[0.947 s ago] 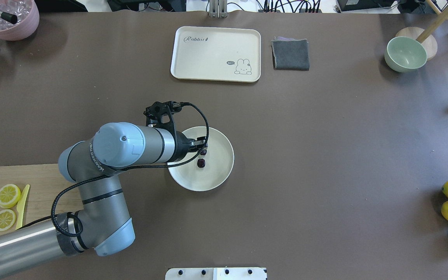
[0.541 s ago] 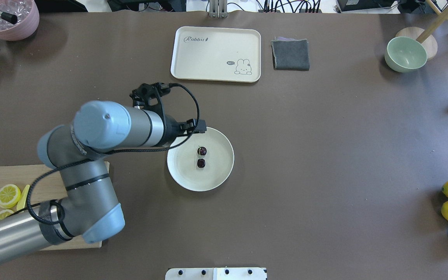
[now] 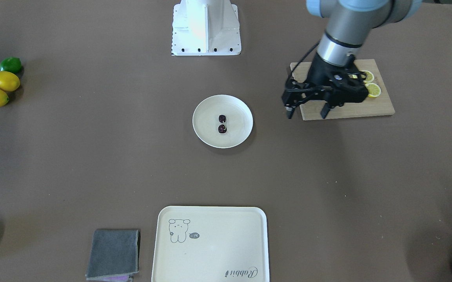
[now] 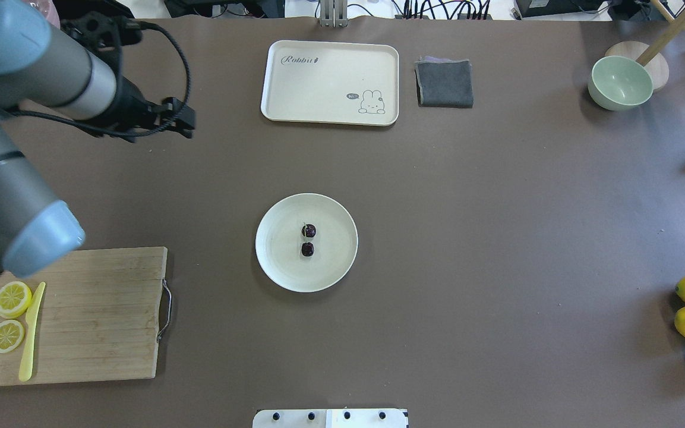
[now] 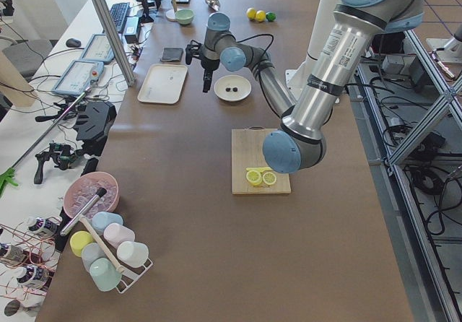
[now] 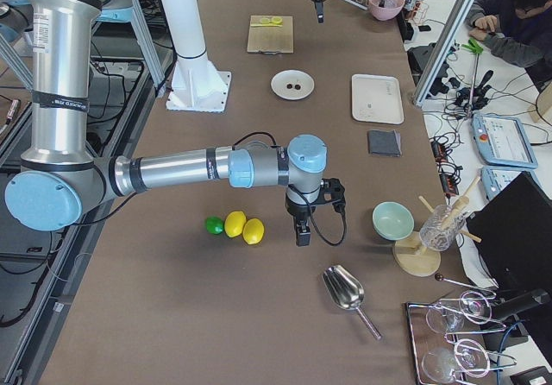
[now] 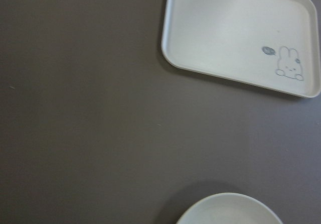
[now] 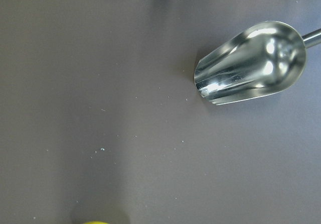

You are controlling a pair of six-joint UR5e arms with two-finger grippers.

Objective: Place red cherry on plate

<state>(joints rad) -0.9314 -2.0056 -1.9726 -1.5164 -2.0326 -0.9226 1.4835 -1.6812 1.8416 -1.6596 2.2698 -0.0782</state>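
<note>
Hanging raised above the brown table (image 4: 496, 238), the left hand (image 3: 306, 116) is pointed downward from a bent wrist. Its two black fingers (image 3: 289, 113) are spread wide apart, and nothing is held between them. The right hand (image 6: 301, 232) is seen only from a side camera, pointed down at the end of a long, nearly level arm; how far it is open cannot be told.

The red cherry (image 4: 308, 239), a pair of small, dark maroon, round fruits, is lying near the middle of the plate (image 4: 271, 264). The plate is well apart from the left hand, off to its right and nearer the robot's base. It is round, shallow and cream-white, with a plain raised rim.

A rectangular cream tray (image 4: 318, 83) with rounded corners and a rabbit drawing is set to the right of the left hand. A wooden cutting board (image 4: 98, 321) with a metal handle is laid nearer the base than that hand, carrying two lemon slices (image 4: 12, 299) and a yellow knife (image 4: 31, 333). A polished metal scoop (image 8: 251, 63) is lying just beside the right hand.
</note>
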